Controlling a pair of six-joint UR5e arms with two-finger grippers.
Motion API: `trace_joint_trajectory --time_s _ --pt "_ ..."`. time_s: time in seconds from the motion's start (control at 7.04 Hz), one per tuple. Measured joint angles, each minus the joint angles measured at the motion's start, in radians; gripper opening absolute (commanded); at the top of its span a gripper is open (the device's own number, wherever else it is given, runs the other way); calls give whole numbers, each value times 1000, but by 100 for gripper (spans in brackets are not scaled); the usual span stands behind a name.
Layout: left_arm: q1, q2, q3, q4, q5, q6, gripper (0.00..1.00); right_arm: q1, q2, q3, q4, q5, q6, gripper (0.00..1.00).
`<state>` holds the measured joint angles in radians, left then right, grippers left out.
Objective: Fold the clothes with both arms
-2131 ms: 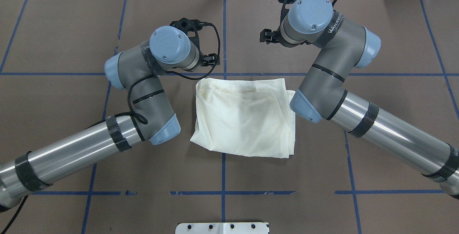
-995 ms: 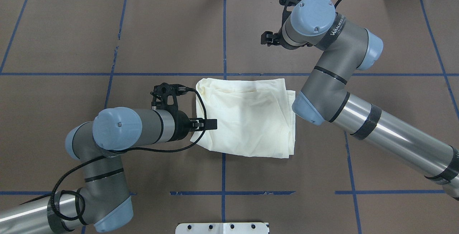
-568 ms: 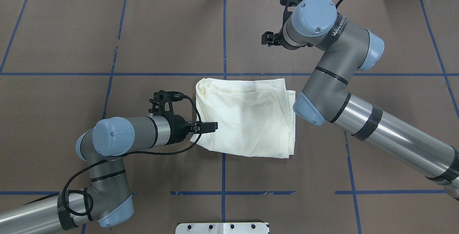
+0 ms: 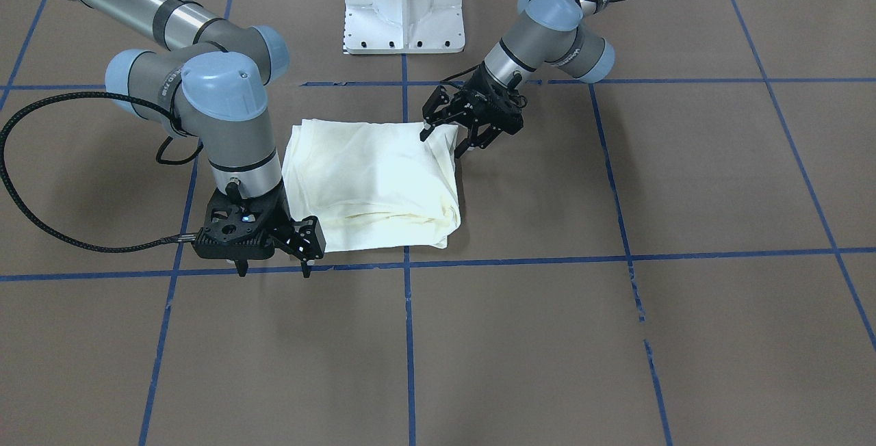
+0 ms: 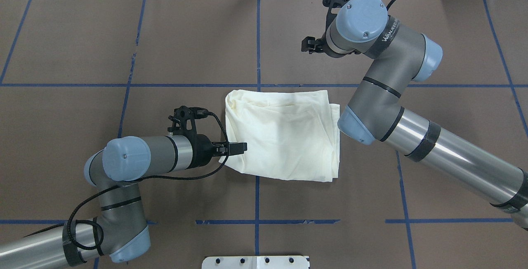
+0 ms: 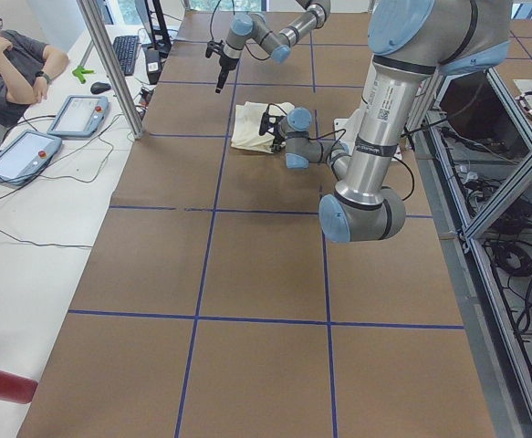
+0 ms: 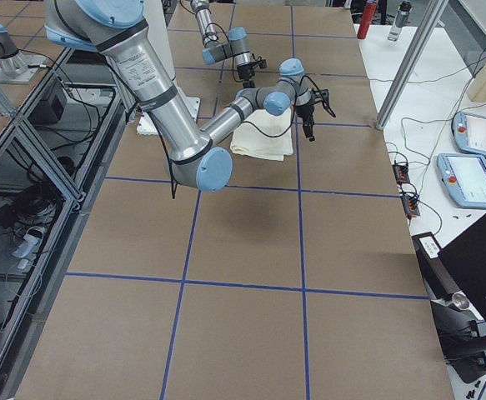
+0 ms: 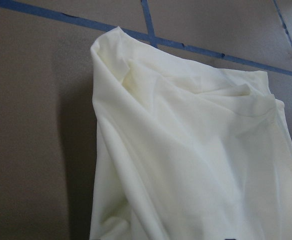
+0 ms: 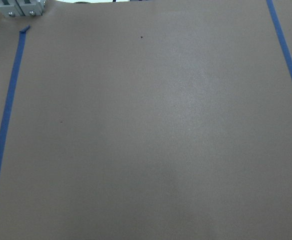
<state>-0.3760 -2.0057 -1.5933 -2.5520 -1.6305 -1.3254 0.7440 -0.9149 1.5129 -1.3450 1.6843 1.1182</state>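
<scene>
The cream shirt (image 5: pixel 284 133) lies folded in a rough rectangle at the table's middle, plain side up; no print shows. It also shows in the front view (image 4: pixel 369 172) and fills the left wrist view (image 8: pixel 186 150). My left gripper (image 4: pixel 441 143) is open, its fingers spread on either side of the shirt's near-left corner; in the overhead view it (image 5: pixel 242 148) points at that corner. My right gripper (image 4: pixel 272 269) is open and empty, hanging above the table just past the shirt's far right corner. The right wrist view shows brown table, blue tape and a grey metal bracket.
The white pedestal base (image 4: pixel 404 5) stands at the robot's side of the table. Blue tape lines (image 5: pixel 257 34) grid the brown cover. An operator (image 6: pixel 10 64) sits with teach pendants (image 6: pixel 74 114) beyond the far edge. A red cylinder (image 6: pixel 1 383) lies on the white surface beside the table.
My left arm swung from just past the shirt's far left corner back to its near-left corner, then eased slightly toward the robot. The right arm and the shirt have barely moved.
</scene>
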Motion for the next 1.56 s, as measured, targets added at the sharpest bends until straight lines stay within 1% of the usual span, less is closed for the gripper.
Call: trace_joint_trajectory --time_s 0.14,0.28,0.43,0.57,0.71,0.85,0.99,1.28,1.42,1.56 --pt "6 0 0 -2 1 -1 79 0 -3 1 1 0 0 100" --pt "16 0 1 -5 2 -1 73 0 -4 1 1 0 0 100" --pt "32 1 1 -10 3 -3 59 0 -7 1 1 0 0 100" --pt "43 2 0 -14 3 -4 39 0 -10 2 1 -1 0 100" --pt "49 8 -1 -17 4 -4 26 0 -12 4 1 -1 0 100" --pt "52 26 -4 -20 5 -2 8 0 -15 8 1 -1 0 100" --pt "54 48 -8 -27 5 -1 0 0 -21 13 1 -1 0 100" --pt "55 67 -13 -44 5 0 0 0 -29 20 1 -2 0 100" --pt "55 69 -13 -47 4 0 42 0 -29 20 1 -2 0 100" --pt "55 71 -20 -47 3 0 98 0 -30 21 1 -1 0 100"
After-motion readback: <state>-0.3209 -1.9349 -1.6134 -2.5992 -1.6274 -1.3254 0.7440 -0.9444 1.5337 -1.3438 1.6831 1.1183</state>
